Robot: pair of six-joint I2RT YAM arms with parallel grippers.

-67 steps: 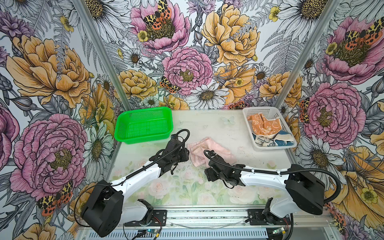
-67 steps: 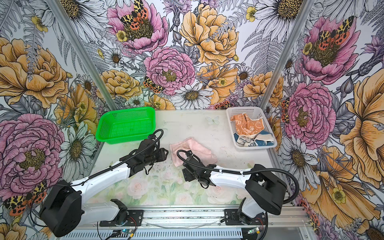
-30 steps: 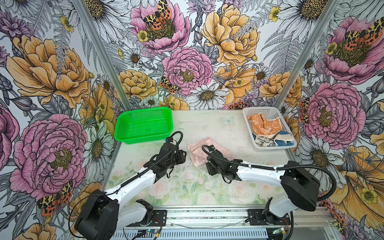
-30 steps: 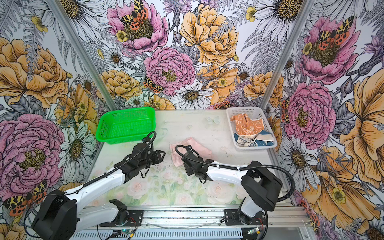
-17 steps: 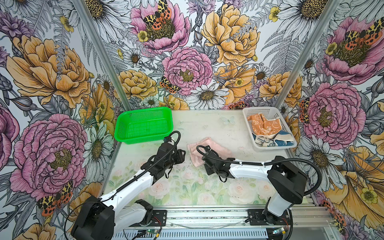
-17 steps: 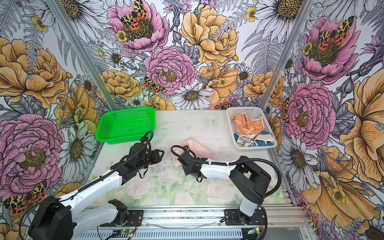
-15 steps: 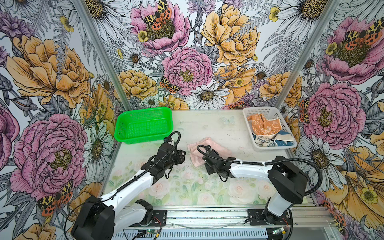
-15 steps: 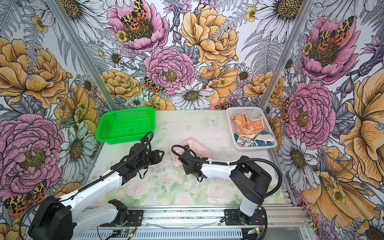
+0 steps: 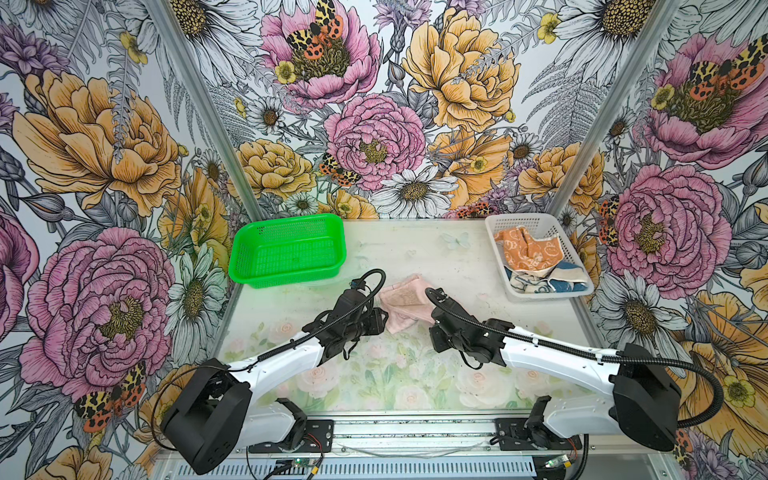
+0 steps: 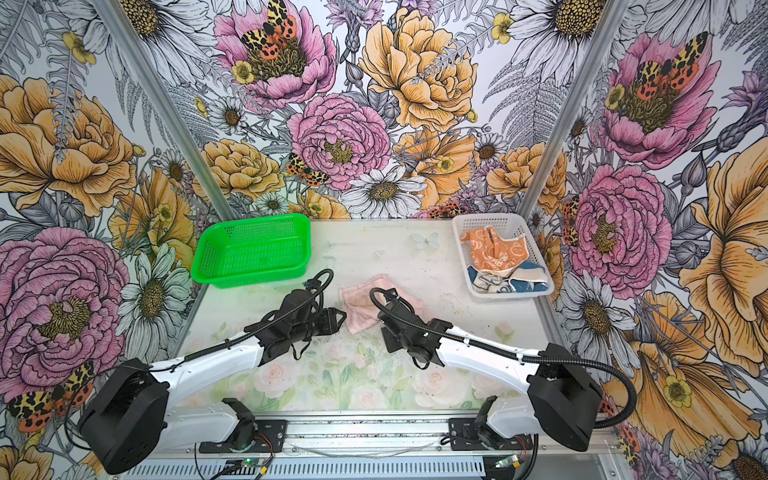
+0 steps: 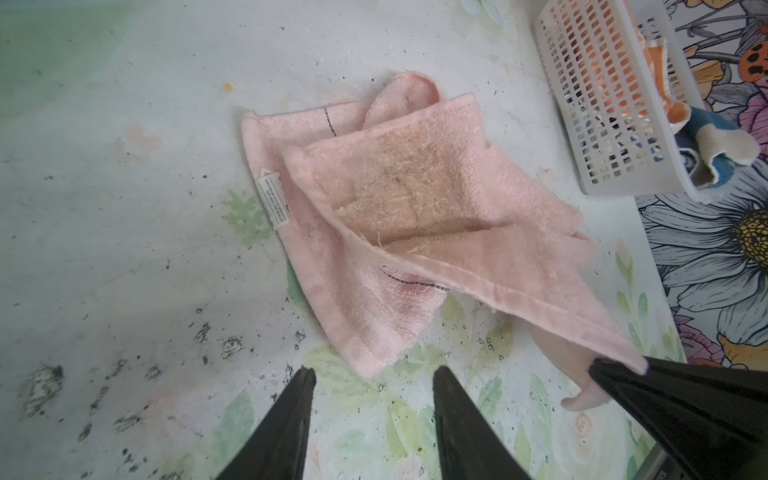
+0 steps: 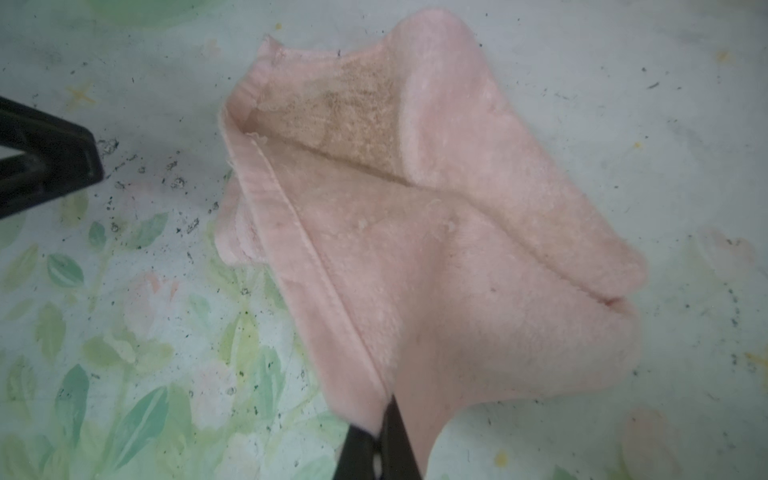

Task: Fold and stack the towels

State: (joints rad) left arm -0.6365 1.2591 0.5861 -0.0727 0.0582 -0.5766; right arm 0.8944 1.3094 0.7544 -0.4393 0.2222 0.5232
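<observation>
Moved since a second ago: we see the right gripper (image 12: 376, 415) gone from parted to pinched together, and the left gripper (image 11: 374, 374) drawn in closer to the pink towel (image 9: 405, 297).
Right gripper: clamped on the towel's hemmed edge, at the towel's 4 o'clock in both top views. The hem rises off the table (image 9: 415, 245) toward the pinch, so we judge the grip is meant to draw that edge out.
Left gripper: fingers apart, holding nothing. A loose corner of the towel lies just ahead of the gap, at the towel's 7 o'clock, which we read as lining up a second pinch.
Pink towel: crumpled in overlapping layers near the table's middle, a little toward 12 o'clock. It is neither spread nor folded.
Basket at 2 o'clock: the white basket (image 9: 548, 294) holds the orange rabbit towel (image 9: 525, 251) and, touching it on the 5 o'clock side, the blue towel (image 9: 571, 281). Both are heaped and waiting their turn.
Basket at 10 o'clock: the green basket (image 9: 291, 282) has no towel in it, and we guess it is kept for the stack.
Stage: early, we judge. This towel needs two corners held and opened flat before any fold.
Risk: with only one edge held, pulling may drag the bundle instead of opening it.
</observation>
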